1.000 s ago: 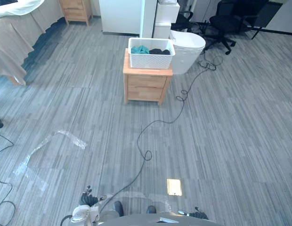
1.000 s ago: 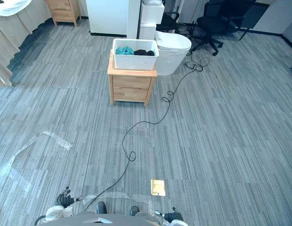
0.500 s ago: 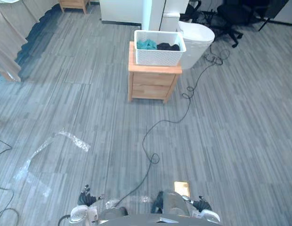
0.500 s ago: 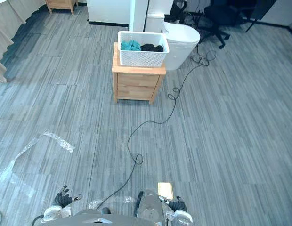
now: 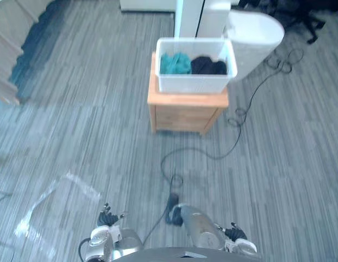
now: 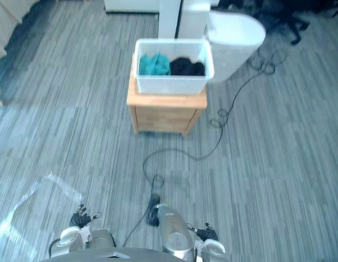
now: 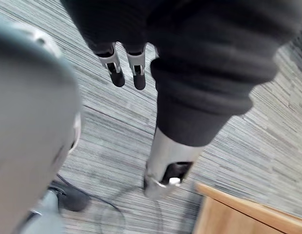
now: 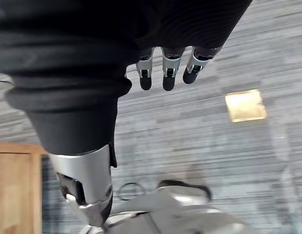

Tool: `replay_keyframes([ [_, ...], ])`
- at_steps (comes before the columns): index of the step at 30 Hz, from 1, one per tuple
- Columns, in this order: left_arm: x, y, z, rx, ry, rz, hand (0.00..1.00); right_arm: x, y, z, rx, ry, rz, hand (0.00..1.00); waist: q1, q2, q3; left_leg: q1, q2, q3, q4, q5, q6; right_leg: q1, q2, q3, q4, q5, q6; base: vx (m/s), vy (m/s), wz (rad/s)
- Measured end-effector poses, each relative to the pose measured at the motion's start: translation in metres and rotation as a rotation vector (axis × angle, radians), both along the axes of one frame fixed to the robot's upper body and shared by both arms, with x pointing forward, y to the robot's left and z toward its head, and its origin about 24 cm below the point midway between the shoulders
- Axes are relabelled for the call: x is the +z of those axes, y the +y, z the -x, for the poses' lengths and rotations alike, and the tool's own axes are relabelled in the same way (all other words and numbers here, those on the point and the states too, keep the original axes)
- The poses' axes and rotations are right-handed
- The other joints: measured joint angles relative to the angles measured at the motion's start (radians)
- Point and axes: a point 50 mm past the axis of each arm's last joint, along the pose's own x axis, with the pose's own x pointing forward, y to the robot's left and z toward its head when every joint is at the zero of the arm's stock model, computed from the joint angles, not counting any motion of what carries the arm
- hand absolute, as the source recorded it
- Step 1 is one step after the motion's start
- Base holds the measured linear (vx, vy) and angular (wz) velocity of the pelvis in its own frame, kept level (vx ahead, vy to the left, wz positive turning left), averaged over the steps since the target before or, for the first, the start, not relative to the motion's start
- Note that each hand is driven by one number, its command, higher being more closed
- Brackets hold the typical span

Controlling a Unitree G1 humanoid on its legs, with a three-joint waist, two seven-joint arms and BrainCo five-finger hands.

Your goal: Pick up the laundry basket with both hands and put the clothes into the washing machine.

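White perforated plastic laundry basket (image 5: 195, 83), w/ teal & black clothes (image 5: 192, 64), sits on small wooden drawer cabinet (image 5: 186, 113), well ahead. Left hand (image 5: 106, 219) & right hand (image 5: 234, 233) hang low, fingers (image 8: 165, 73) relaxed, empty. Approach square-on, stop close, grip both short ends evenly.

Ahead on the floor, a cabinet (image 5: 186, 112). On top of it, the laundry basket (image 5: 193, 83). Inside, two heaps of clothes (image 5: 175, 63) side by side. Behind the cabinet to the right, just beside the basket, a toilet. Nearest, well apart from the basket, left hand (image 5: 108, 218) and right hand (image 5: 234, 233). Beside the right hand, a floor plate (image 8: 245, 106).
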Motion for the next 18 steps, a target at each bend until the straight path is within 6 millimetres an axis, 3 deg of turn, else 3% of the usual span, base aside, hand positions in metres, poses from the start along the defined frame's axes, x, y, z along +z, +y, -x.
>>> replay_keyframes([
  [2,0.004,0.001,-0.005,-0.002,-0.027,-0.005,0.0,0.005,0.001,-0.011,0.034,-0.035,0.012,0.0,0.008,-0.011,-0.002,-0.112,-0.024,0.023,-0.076,-0.047,-0.006,0.078,0.008,0.028,-0.074,-0.01,0.012,0.48,-0.135,-0.24],
  [3,0.005,0.002,-0.005,-0.006,-0.034,-0.011,0.0,0.008,0.003,-0.019,0.053,-0.058,0.016,0.0,0.014,-0.011,-0.002,-0.178,-0.071,0.013,-0.202,-0.077,-0.014,0.117,0.007,0.05,-0.116,-0.013,0.018,0.44,-0.06,-0.48],
  [5,0.004,0.002,-0.003,-0.011,-0.033,-0.011,0.0,0.012,0.008,-0.033,0.09,-0.089,0.015,0.0,0.024,-0.013,0.0,-0.234,-0.164,-0.029,-0.496,-0.078,-0.031,0.173,0.004,0.092,-0.16,-0.009,0.04,0.5,-0.018,-0.72],
  [6,0.004,0.001,-0.002,-0.012,-0.034,-0.009,0.0,0.013,0.011,-0.038,0.109,-0.1,0.015,0.0,0.035,-0.011,-0.003,-0.224,-0.232,-0.08,-0.757,-0.034,-0.07,0.212,0.006,0.132,-0.183,-0.016,0.057,0.56,0.057,-1.03],
  [7,0.004,-0.001,0.0,-0.02,-0.032,-0.007,0.0,0.013,0.014,-0.039,0.136,-0.106,0.018,0.0,0.051,0.006,-0.013,-0.223,-0.258,-0.125,-0.924,0.037,-0.079,0.243,0.023,0.183,-0.198,-0.025,0.07,0.56,0.105,-1.17],
  [8,0.003,-0.004,0.001,-0.022,-0.029,-0.002,0.0,0.013,0.015,-0.04,0.15,-0.107,0.021,0.0,0.058,0.017,-0.019,-0.229,-0.261,-0.144,-0.954,0.066,-0.078,0.256,0.032,0.209,-0.198,-0.033,0.08,0.51,0.198,-1.43],
  [9,0.002,-0.005,0.005,-0.014,-0.023,0.01,0.0,0.013,0.019,-0.039,0.18,-0.107,0.021,0.0,0.068,0.022,-0.033,-0.234,-0.271,-0.167,-0.95,0.106,-0.039,0.278,0.037,0.254,-0.183,-0.084,0.097,0.56,0.256,-1.6],
  [10,0.002,-0.002,0.006,-0.001,-0.025,0.008,0.0,0.012,0.025,-0.038,0.23,-0.099,0.029,0.0,0.076,0.016,-0.053,-0.234,-0.291,-0.193,-0.884,0.192,0.045,0.278,0.025,0.312,-0.103,-0.157,0.12,0.58,0.25,-1.4],
  [11,0.002,-0.002,0.005,-0.004,-0.026,0.008,0.0,0.011,0.03,-0.036,0.246,-0.091,0.022,0.0,0.061,-0.014,-0.061,-0.231,-0.302,-0.176,-0.857,0.156,0.05,0.26,0.003,0.329,-0.043,-0.18,0.139,0.57,0.213,-0.9],
  [12,0.003,0.004,0.004,-0.026,-0.028,-0.014,0.0,0.008,0.034,-0.032,0.257,-0.08,0.015,0.0,0.042,-0.042,-0.076,-0.211,-0.326,-0.155,-0.861,0.119,0.052,0.173,-0.036,0.328,0.136,-0.189,0.189,0.44,0.158,-0.34],
  [14,0.004,0.005,0.002,-0.055,-0.027,-0.026,0.0,0.007,0.04,-0.032,0.26,-0.082,-0.004,0.0,0.038,-0.067,-0.079,-0.154,-0.348,-0.117,-0.895,0.089,0.068,0.052,-0.101,0.302,0.392,-0.18,0.29,0.49,0.197,-0.37],
  [16,0.001,0.003,0.006,-0.07,-0.001,-0.023,0.0,0.008,0.043,-0.035,0.279,-0.085,-0.006,0.0,0.039,-0.06,-0.077,-0.062,-0.364,-0.115,-0.954,0.085,0.073,0.024,-0.158,0.208,0.445,-0.211,0.227,0.46,0.159,-0.16],
  [17,0.001,0.003,0.006,-0.075,0.0,-0.023,0.0,0.008,0.043,-0.036,0.305,-0.083,0.006,0.0,0.042,-0.041,-0.073,0.017,-0.355,-0.123,-1.017,0.085,0.073,0.021,-0.179,0.117,0.366,-0.228,0.17,0.34,0.077,0.02],
  [18,0.001,0.003,0.006,-0.074,-0.001,-0.024,0.0,0.008,0.042,-0.036,0.307,-0.083,0.01,0.0,0.041,-0.036,-0.075,0.032,-0.348,-0.125,-1.029,0.085,0.073,0.014,-0.18,0.106,0.33,-0.231,0.165,0.3,0.045,0.07],
])
